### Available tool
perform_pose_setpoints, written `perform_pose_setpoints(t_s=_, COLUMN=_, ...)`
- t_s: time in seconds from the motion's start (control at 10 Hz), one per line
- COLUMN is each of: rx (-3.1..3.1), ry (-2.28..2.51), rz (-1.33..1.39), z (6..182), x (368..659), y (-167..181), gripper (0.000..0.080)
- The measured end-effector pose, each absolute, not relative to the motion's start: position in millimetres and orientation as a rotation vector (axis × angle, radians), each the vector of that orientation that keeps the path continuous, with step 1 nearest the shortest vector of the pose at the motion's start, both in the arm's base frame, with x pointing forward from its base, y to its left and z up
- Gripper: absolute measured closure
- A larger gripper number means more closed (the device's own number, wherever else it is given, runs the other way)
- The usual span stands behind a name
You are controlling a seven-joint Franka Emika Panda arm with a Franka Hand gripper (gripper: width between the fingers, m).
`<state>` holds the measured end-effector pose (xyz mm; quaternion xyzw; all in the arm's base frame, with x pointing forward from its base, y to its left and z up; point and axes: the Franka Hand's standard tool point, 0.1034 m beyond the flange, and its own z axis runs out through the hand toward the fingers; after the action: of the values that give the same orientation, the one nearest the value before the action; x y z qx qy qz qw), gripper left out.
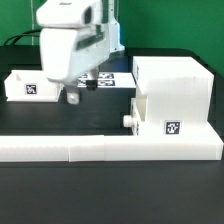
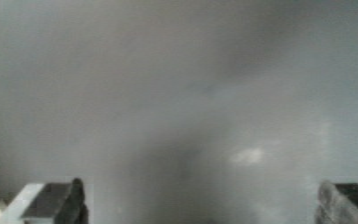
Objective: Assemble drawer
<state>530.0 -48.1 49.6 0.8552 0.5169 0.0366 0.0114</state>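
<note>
The drawer's tall white housing [image 1: 172, 85] stands at the exterior view's right, with a tag low on its front. A small knobbed tray [image 1: 140, 112] sits in its lower part, its knob pointing to the exterior view's left. A second small white tray [image 1: 27, 84] with a tag lies at the left. My gripper [image 1: 80, 93] hangs over the dark table between the left tray and the housing, touching neither. In the wrist view my gripper [image 2: 197, 205] is open wide, with only blurred grey surface between the fingertips [image 2: 55, 202].
A long low white L-shaped bar [image 1: 108, 148] lies across the front of the table, against the housing's base. The marker board [image 1: 112, 78] lies flat behind my gripper. Dark cables run at the back left.
</note>
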Motion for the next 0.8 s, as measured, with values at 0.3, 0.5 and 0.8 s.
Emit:
perform_pose_setpoints(t_s=0.3, rx=2.856, ry=1.246, rz=0.143, z=50.8, x=500.8, y=-64.0, gripper=0.0151)
perform_pose_setpoints(t_s=0.5, rx=2.955, ry=1.034, rz=0.149, z=50.1, x=499.9, y=-62.4, gripper=0.0151)
perform_pose_setpoints(t_s=0.8, rx=3.052, ry=0.765, rz=0.154, z=49.6, x=499.7, y=-60.9, gripper=0.0151)
